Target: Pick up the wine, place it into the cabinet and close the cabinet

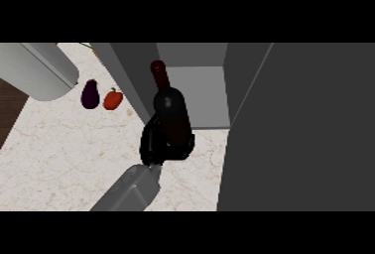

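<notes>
From my head view, my left hand (pixel 165 145) has its fingers (pixel 150 141) curled round the lower body of the wine bottle (pixel 170 106), whose dark red neck points to the far side, over the left edge of the open cabinet (pixel 207 94). The cabinet's dark door (pixel 307 129) stands open at the right. On the counter (pixel 66 158), far left, an aubergine (pixel 89 94) lies just beside a red pepper (pixel 112 99)
</notes>
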Robot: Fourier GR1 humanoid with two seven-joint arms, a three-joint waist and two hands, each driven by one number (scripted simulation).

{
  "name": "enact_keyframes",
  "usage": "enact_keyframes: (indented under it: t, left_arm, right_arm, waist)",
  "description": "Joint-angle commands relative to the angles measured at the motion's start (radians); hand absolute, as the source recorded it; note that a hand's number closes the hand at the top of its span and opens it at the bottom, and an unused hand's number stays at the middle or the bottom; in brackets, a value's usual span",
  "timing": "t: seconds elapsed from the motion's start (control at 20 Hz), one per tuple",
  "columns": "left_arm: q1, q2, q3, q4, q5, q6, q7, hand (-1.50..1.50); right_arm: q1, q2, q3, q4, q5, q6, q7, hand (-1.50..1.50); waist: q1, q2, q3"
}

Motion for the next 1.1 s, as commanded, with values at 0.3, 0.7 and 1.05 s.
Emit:
enact_keyframes:
  t: [0.3, 0.7, 1.05]
  left_arm:
    - [-0.212, 0.000, 0.017, 0.185, 0.165, 0.020, 0.007, 1.50]
    - [-0.352, 0.000, 0.040, 0.321, 0.217, -0.003, -0.025, 1.50]
    - [-0.450, 0.000, 0.079, 0.407, 0.227, 0.012, 0.014, 1.50]
  right_arm:
    - [-0.042, -0.055, -0.108, 0.008, -0.125, 0.021, 0.021, -1.50]
    - [-0.027, -0.028, -0.047, 0.039, -0.064, 0.021, -0.026, -1.50]
    - [0.079, -0.014, -0.048, 0.052, -0.078, 0.067, -0.112, -1.50]
  waist:
    - [-0.008, 0.002, 0.000]
    - [-0.014, 0.004, 0.000]
    - [-0.018, 0.005, 0.000]
